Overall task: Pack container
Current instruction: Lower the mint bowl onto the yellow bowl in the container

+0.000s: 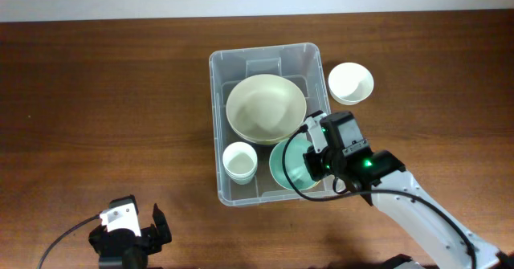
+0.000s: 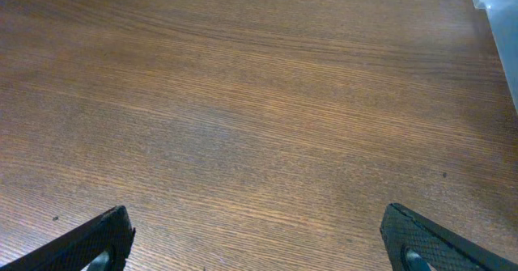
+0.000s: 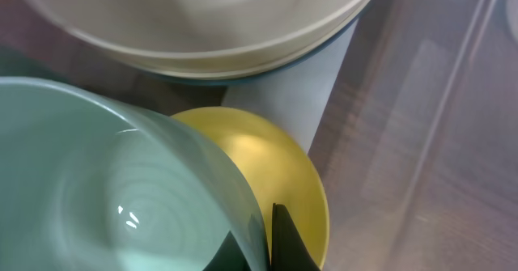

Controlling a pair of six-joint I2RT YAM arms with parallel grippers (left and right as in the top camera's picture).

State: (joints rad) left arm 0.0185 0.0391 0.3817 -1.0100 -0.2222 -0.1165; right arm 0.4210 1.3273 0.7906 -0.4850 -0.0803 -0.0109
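The right end effector point(image 3: 257, 251) pinches the mint bowl point(image 3: 105, 182) at its rim inside the container point(image 1: 215, 100). The left end effector point(image 2: 255, 243) gapes wide and empty above the worktop point(image 2: 243, 101).

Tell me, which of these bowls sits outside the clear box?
The small white bowl, alone on the table beside the container. The large cream bowl, the other small white bowl and the mint-green bowl all lie inside it.

The white right arm point(image 1: 409, 201) has a black, green-lit wrist and black cable point(image 1: 287, 171); the left end effector point(image 2: 255, 222) is black.
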